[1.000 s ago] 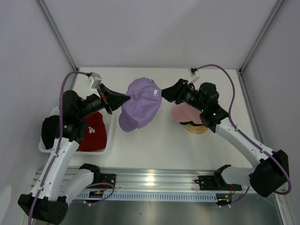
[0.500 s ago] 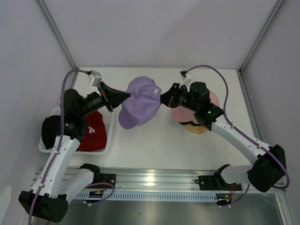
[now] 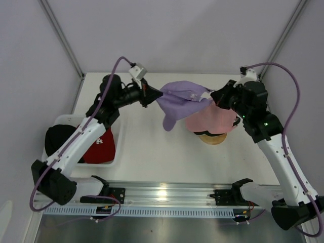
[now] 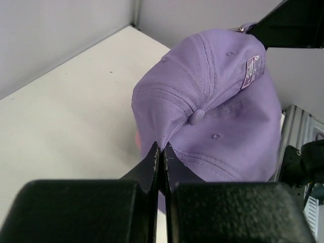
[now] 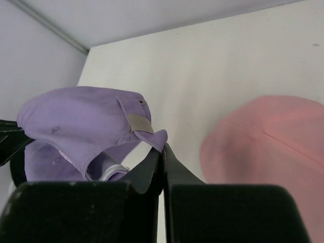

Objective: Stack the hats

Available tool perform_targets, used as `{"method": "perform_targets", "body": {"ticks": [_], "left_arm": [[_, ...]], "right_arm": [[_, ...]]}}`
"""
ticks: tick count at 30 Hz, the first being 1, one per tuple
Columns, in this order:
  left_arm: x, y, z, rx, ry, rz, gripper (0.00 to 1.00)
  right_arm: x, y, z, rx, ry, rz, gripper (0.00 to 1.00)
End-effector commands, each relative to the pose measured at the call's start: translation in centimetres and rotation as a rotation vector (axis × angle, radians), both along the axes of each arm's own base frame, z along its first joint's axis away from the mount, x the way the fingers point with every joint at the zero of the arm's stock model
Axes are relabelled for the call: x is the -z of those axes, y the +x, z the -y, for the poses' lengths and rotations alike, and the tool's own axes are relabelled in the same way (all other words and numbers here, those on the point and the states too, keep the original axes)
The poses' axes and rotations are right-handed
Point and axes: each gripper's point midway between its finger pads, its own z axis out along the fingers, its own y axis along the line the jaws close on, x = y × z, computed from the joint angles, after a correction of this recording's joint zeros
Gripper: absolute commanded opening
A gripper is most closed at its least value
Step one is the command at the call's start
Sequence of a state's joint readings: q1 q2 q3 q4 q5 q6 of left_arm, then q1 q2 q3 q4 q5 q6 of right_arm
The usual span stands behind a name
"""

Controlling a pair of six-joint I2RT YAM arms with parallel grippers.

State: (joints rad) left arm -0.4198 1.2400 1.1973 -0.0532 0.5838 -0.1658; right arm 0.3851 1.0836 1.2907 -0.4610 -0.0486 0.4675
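Note:
A lavender hat [image 3: 181, 99] hangs stretched in the air between my two grippers. My left gripper [image 3: 156, 94] is shut on its edge at the left [image 4: 161, 147]. My right gripper [image 3: 212, 96] is shut on the rear edge by the strap [image 5: 163, 145]. The brim [image 3: 169, 121] droops toward the table. Just right of and below it, a pink hat [image 3: 212, 121] sits on a round wooden stand [image 3: 212, 137]; it also shows in the right wrist view [image 5: 268, 147]. A red hat [image 3: 100, 147] and a black hat [image 3: 56, 139] lie in the white basket [image 3: 115, 158].
The basket stands at the table's left edge under my left arm. White walls and metal frame posts [image 3: 61, 38] close in the back and sides. A metal rail [image 3: 167, 195] runs along the near edge.
Both arms have carried the lavender hat to the right, toward the pink hat. My right gripper closed on its rear edge; the hat is now pulled taut.

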Motion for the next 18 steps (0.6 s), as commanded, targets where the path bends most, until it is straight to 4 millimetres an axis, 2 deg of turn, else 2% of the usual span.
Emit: {"method": "perform_targets", "body": {"ticks": [1,2,4,5,6,8,9,10,12,13,15,18], "left_arm": [[-2.6,2.3,2.2,-0.014,0.045,0.163,0.01],[-0.6,3.6,3.4,0.001,0.073,0.130,0.01],[-1.7,4.2,5.6,0.047,0.076,0.168,0.01],[-2.1,4.6,6.6,0.066,0.078,0.183,0.01],[0.1,5.7,7.9,0.086,0.122,0.171,0.01],[-0.1,5.8,10.1,0.114,0.138,0.204,0.01],[0.8,6.7,11.1,0.121,0.172,0.215,0.01],[1.3,6.4,12.3,0.136,0.188,0.223,0.01],[0.6,7.3,13.3,0.112,0.210,0.274,0.01],[1.3,7.5,14.2,0.115,0.223,0.277,0.01],[1.6,7.9,14.6,0.108,0.221,0.287,0.02],[1.8,7.7,15.1,0.134,0.201,0.282,0.08]], "right_arm": [[1.7,-1.8,6.1,0.172,-0.101,-0.095,0.00],[2.0,-2.1,7.0,0.202,-0.114,-0.103,0.00],[2.8,-2.9,9.6,0.291,-0.148,-0.131,0.00],[3.2,-3.2,10.2,0.311,-0.154,-0.144,0.00],[3.3,-3.6,11.0,0.338,-0.156,-0.146,0.00],[4.5,-4.0,12.1,0.380,-0.154,-0.183,0.00],[4.9,-4.2,12.4,0.391,-0.152,-0.192,0.00],[5.8,-4.4,12.6,0.406,-0.149,-0.209,0.00],[6.6,-4.5,13.4,0.446,-0.146,-0.220,0.00],[7.5,-4.5,13.6,0.454,-0.142,-0.232,0.00],[8.2,-4.4,14.2,0.478,-0.133,-0.245,0.00],[8.9,-4.2,14.6,0.487,-0.116,-0.260,0.04]]}}
